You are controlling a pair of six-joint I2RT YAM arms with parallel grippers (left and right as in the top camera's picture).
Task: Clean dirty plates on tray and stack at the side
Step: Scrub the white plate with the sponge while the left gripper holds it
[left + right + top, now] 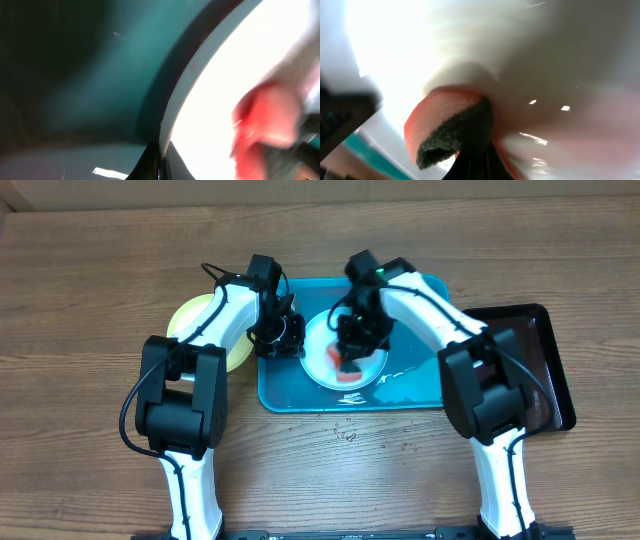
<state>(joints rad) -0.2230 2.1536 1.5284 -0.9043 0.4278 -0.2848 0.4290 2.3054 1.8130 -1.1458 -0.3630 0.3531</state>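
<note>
A pale plate [322, 360] with a white centre lies in the middle of the turquoise tray [420, 385]. My left gripper [285, 340] is shut on the plate's left rim [172, 120]; its fingertips [160, 165] pinch the edge. My right gripper [352, 345] is over the plate, shut on an orange sponge with a dark scrub side [348, 367], pressed on the plate's white inside [545, 60]. The sponge [447, 127] fills the right wrist view at the fingertips [475, 167]. A yellow-green rimmed plate [192, 320] lies on the table left of the tray, partly under my left arm.
A black glossy tray [545, 370] sits at the right, touching the turquoise tray's side. Wet smears and drops mark the turquoise tray's right part [400, 377] and the wooden table in front [345, 435].
</note>
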